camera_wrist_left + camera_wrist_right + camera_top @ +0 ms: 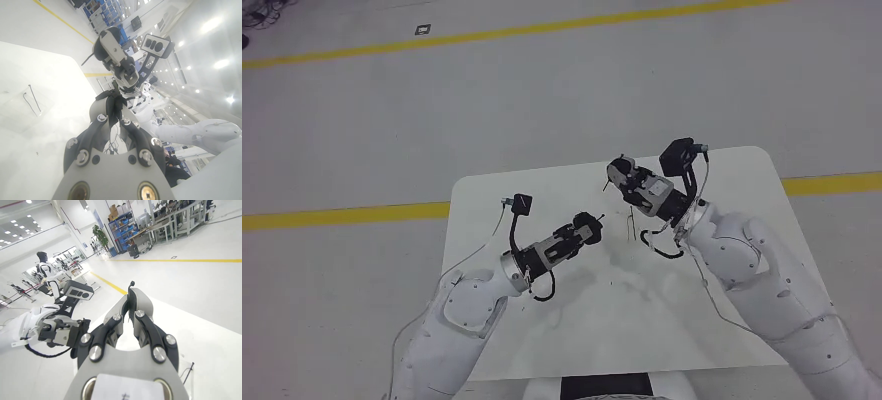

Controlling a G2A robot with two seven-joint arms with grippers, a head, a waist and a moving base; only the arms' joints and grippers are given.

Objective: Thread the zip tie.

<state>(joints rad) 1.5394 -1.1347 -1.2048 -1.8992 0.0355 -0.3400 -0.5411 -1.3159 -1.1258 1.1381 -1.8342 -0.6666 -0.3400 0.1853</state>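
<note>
White table (492, 210), pale floor around. The zip tie (130, 288) is clamped in the right gripper (129, 295) above the far edge. It runs across the fingers, head past the tips. The left gripper (590, 228) hovers mid-table, grip impossible to tell. Two spare ties (35, 98) lie between the arms.

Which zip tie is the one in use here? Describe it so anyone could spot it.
Above the white table, look at the right gripper: it is shut on a black zip tie whose square head pokes out past the jaws. The other two ties lie loose on the table, ungripped.
</note>
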